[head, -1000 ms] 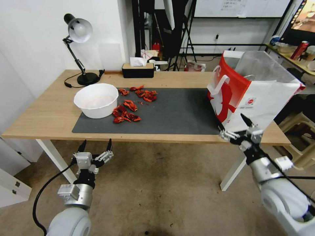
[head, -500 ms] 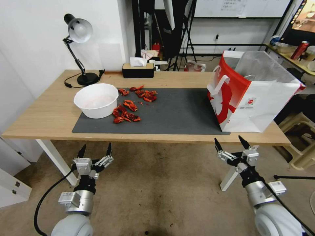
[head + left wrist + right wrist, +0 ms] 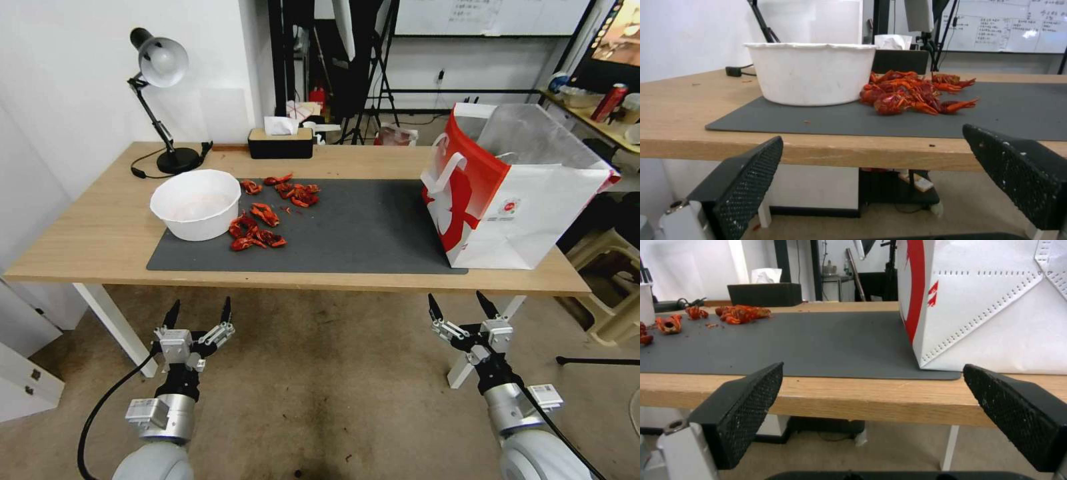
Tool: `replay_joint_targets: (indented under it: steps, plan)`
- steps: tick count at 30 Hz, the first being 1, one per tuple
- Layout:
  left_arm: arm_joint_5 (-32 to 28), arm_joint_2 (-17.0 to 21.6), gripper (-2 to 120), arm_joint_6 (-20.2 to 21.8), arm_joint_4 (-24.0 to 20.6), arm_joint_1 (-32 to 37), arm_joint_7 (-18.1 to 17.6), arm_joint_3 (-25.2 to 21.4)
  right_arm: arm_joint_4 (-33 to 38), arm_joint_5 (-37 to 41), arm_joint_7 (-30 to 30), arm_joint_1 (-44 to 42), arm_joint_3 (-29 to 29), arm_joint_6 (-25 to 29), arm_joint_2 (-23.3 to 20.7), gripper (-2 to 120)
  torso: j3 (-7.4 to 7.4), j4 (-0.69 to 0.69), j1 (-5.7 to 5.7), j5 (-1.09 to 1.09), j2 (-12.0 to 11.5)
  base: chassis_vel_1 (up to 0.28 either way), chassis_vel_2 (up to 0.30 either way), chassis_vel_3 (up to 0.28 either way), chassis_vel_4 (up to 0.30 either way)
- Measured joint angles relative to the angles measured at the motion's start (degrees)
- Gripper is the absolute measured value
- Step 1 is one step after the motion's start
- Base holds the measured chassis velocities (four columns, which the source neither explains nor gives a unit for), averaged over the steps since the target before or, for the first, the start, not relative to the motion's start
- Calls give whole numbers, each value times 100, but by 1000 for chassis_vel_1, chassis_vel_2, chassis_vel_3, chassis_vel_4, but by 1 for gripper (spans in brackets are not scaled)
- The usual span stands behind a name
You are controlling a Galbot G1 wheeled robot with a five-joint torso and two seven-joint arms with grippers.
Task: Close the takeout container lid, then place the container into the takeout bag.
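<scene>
The takeout bag (image 3: 527,207), red and white with white handles and a translucent liner, stands upright and open at the right end of the grey mat (image 3: 360,227); the right wrist view shows its white side (image 3: 996,306). The takeout container and its lid are out of view. Both grippers hang in front of the table's front edge, over the floor. My left gripper (image 3: 200,307) (image 3: 873,136) is open and empty in front of the white bowl. My right gripper (image 3: 457,300) (image 3: 873,368) is open and empty, just in front of the bag's near corner.
A large white bowl (image 3: 196,203) sits on the mat's left end with red crayfish (image 3: 257,230) scattered beside it. A desk lamp (image 3: 160,100) and a black tissue box (image 3: 280,141) stand at the back. The wooden table's front edge (image 3: 300,280) runs just beyond both grippers.
My right gripper has dropped from the table edge at the bag's near corner to just in front of the table and drawn back. The left gripper has sunk a little too.
</scene>
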Motion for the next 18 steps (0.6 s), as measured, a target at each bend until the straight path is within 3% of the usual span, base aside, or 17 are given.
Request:
replay_joint_targets:
  steps: [18]
  plan:
    - [-13,6,100,18,-11,-5,0,-5,0,3,0,9,-1,-3,-7,100,0,0,0,0,0,0,0,0,0]
